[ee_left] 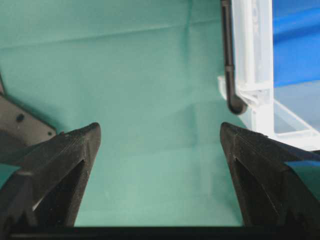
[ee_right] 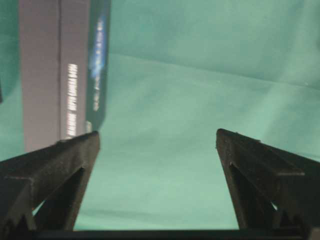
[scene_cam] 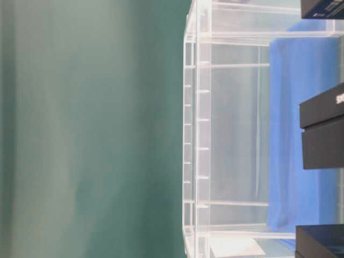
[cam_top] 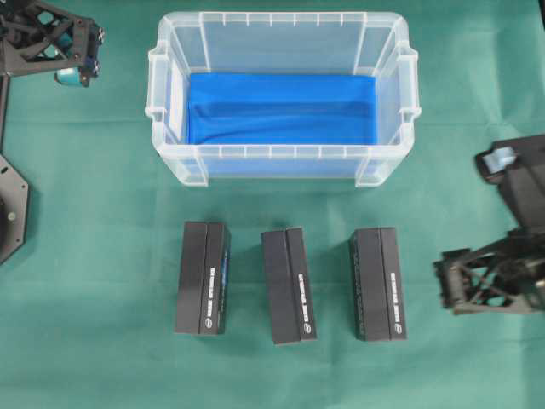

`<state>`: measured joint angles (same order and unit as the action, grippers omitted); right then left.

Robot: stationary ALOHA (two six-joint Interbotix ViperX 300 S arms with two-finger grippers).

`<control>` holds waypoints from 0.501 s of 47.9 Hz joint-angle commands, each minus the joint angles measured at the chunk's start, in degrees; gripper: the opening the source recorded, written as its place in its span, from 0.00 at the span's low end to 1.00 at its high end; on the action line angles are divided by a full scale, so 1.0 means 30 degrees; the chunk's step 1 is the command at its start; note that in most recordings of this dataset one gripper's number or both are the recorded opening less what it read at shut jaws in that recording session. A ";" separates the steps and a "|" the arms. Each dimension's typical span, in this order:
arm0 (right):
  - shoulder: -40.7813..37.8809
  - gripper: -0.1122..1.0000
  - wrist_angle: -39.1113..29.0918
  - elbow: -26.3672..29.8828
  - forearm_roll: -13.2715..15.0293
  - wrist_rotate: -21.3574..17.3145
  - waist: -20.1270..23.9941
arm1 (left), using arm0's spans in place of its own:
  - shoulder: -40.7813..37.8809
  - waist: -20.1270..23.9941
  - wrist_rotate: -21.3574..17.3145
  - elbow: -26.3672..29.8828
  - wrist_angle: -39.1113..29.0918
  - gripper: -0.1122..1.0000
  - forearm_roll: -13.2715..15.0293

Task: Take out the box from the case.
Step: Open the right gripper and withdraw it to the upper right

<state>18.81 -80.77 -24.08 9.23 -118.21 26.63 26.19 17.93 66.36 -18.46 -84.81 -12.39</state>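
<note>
The case (cam_top: pixel 281 155) is a clear plastic bin at the back middle of the table; inside it only a blue cloth (cam_top: pixel 281 109) shows. Three black boxes lie in a row on the green table in front of it: left (cam_top: pixel 203 278), middle (cam_top: pixel 288 285) and right (cam_top: pixel 377 283). My left gripper (cam_top: pixel 78 61) hovers far left of the case, open over bare cloth (ee_left: pixel 160 127), with the case's corner (ee_left: pixel 252 75) at its upper right. My right gripper (cam_top: pixel 444 281) is open (ee_right: pixel 157 132) just right of the right box (ee_right: pixel 60 75), not touching it.
Green cloth covers the whole table (cam_top: pixel 102 187). The left arm's base (cam_top: pixel 10 213) sits at the left edge. The right arm (cam_top: pixel 515 183) fills the right edge. The table-level view shows the case's ribbed wall (scene_cam: pixel 196 134) and box ends (scene_cam: pixel 322 129).
</note>
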 commanded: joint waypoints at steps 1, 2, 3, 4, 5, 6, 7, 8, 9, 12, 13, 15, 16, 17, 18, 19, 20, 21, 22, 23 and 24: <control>0.0879 0.94 -0.0293 -0.0205 -0.0029 -0.0146 0.0352 | 0.0205 -0.0146 0.0029 0.0234 0.0059 0.96 -0.0059; 0.0996 0.94 -0.0352 -0.0264 -0.0029 -0.0176 0.0381 | 0.0205 -0.0176 0.0059 0.0234 0.0029 0.96 -0.0059; 0.1143 0.94 -0.0381 -0.0381 -0.0029 -0.0205 0.0439 | 0.0205 -0.0205 0.0059 0.0234 0.0029 0.96 -0.0059; 0.1260 0.94 -0.0439 -0.0469 -0.0029 -0.0234 0.0498 | 0.0205 -0.0234 0.0059 0.0234 0.0029 0.96 -0.0059; 0.1348 0.94 -0.0439 -0.0527 -0.0029 -0.0234 0.0527 | 0.0205 -0.0264 0.0088 0.0234 0.0029 0.96 -0.0059; 0.1465 0.94 -0.0439 -0.0557 -0.0029 -0.0234 0.0557 | 0.0205 -0.0322 0.0088 0.0234 0.0029 0.96 -0.0088; 0.1553 0.94 -0.0469 -0.0645 -0.0029 -0.0234 0.0586 | 0.0205 -0.0352 0.0117 0.0234 0.0029 0.96 -0.0059; 0.1641 0.94 -0.0469 -0.0674 -0.0029 -0.0234 0.0615 | 0.0205 -0.0381 0.0176 0.0234 0.0029 0.96 -0.0059; 0.1699 0.94 -0.0469 -0.0703 -0.0029 -0.0234 0.0645 | 0.0205 -0.0439 0.0234 0.0234 0.0029 0.96 -0.0059; 0.1846 0.94 -0.0439 -0.0732 -0.0029 -0.0234 0.0703 | 0.0205 -0.0557 0.0439 0.0234 0.0029 0.96 -0.0059; 0.1875 0.94 -0.0469 -0.0703 -0.0029 -0.0234 0.0732 | 0.0205 -0.0586 0.0527 0.0234 0.0029 0.96 -0.0088; 0.1904 0.94 -0.0469 -0.0674 -0.0029 -0.0234 0.0762 | 0.0146 -0.0645 0.0615 0.0234 0.0029 0.96 -0.0059; 0.1875 0.94 -0.0469 -0.0674 -0.0029 -0.0234 0.0791 | 0.0146 -0.0674 0.0674 0.0234 0.0029 0.96 -0.0059; 0.1875 0.94 -0.0469 -0.0674 -0.0029 -0.0234 0.0791 | 0.0146 -0.0703 0.0732 0.0234 0.0029 0.96 -0.0059; 0.1846 0.94 -0.0469 -0.0645 -0.0029 -0.0234 0.0791 | 0.0146 -0.0762 0.0791 0.0234 0.0029 0.96 -0.0059; 0.1846 0.94 -0.0469 -0.0645 -0.0029 -0.0234 0.0791 | 0.0146 -0.0820 0.0820 0.0234 0.0029 0.96 -0.0088; 0.1846 0.94 -0.0439 -0.0586 -0.0029 -0.0234 0.0791 | 0.0146 -0.0820 0.0850 0.0176 0.0029 0.96 -0.0059; 0.1846 0.94 -0.0381 -0.0557 -0.0029 -0.0234 0.0791 | 0.0146 -0.0850 0.0879 0.0176 0.0029 0.96 -0.0088; 0.1816 0.94 -0.0410 -0.0527 -0.0029 -0.0234 0.0791 | 0.0146 -0.0850 0.0879 0.0176 0.0029 0.96 -0.0088; 0.1758 0.94 -0.0410 -0.0439 -0.0029 -0.0234 0.0791 | 0.0146 -0.0879 0.0879 0.0176 0.0029 0.96 -0.0059; 0.1729 0.94 -0.0439 -0.0352 -0.0029 -0.0234 0.0791 | 0.0146 -0.0908 0.0908 0.0176 0.0029 0.96 -0.0059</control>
<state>23.82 -82.00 -26.63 9.14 -118.83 28.65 26.19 15.56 68.91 -18.54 -84.90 -12.39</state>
